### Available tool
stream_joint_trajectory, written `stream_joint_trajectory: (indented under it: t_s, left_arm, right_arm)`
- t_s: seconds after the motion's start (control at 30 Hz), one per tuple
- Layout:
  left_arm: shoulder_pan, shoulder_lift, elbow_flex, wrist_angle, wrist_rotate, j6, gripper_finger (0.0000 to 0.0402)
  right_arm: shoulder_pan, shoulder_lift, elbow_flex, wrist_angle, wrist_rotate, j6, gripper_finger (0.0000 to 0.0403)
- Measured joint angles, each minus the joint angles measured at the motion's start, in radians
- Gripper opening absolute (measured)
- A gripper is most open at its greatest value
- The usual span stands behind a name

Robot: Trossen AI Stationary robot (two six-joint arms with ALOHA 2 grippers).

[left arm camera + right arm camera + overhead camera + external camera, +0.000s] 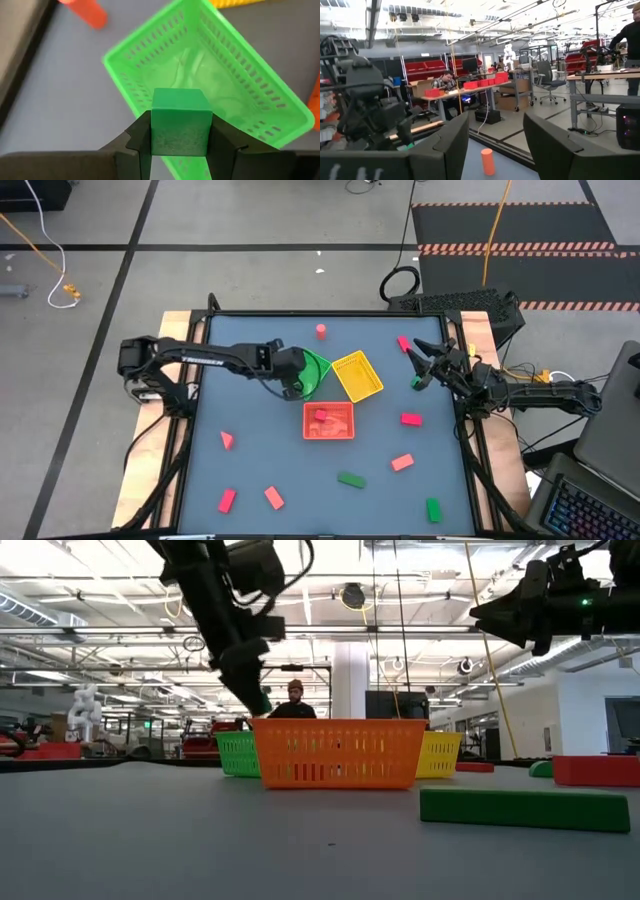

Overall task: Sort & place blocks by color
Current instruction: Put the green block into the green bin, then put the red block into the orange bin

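Hovering over the green tray [235,95], the left hand [180,145] grips a green block [180,125], so it should centre w/ the tray before letting go, imo; right hand [492,145] waits open above the bench's [250,470] right side.

green block [180,125], green mesh tray [240,85]

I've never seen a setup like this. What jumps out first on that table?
Three bright mesh trays sit mid-table: green tray, yellow tray, red tray. The left claw grips a green block above the green tray. Red, salmon and green blocks lie scattered around.
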Motion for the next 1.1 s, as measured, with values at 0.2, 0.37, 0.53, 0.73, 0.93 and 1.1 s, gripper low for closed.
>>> stream_joint_trajectory:
  t_s: [0.2,0.37,0.53,0.73,0.93,1.1]
  left_arm:
    - [-0.013,0.019,0.000,0.000,0.014,0.002,0.0128]
    - [-0.017,0.018,0.000,0.005,0.013,-0.007,0.0128]
    - [-0.017,0.018,0.000,0.005,0.033,-0.011,0.0128]
    - [-0.017,0.018,0.000,0.002,0.056,-0.019,0.0128]
    - [-0.017,0.018,0.000,0.001,0.060,-0.092,0.0212]
    - [-0.029,0.012,0.000,-0.039,0.091,-0.131,0.0330]
  right_arm:
    - [0.000,0.010,0.000,0.004,0.006,-0.004,0.0185]
    - [0.000,0.010,0.000,0.010,0.005,-0.022,0.0185]
    - [0.000,0.010,0.000,0.010,0.005,-0.016,0.0185]
    - [0.000,0.010,0.000,0.010,0.004,-0.016,0.0185]
    - [0.000,0.010,0.000,0.012,0.004,-0.016,0.0185]
    - [0.000,0.010,0.000,0.068,0.004,-0.059,0.0185]
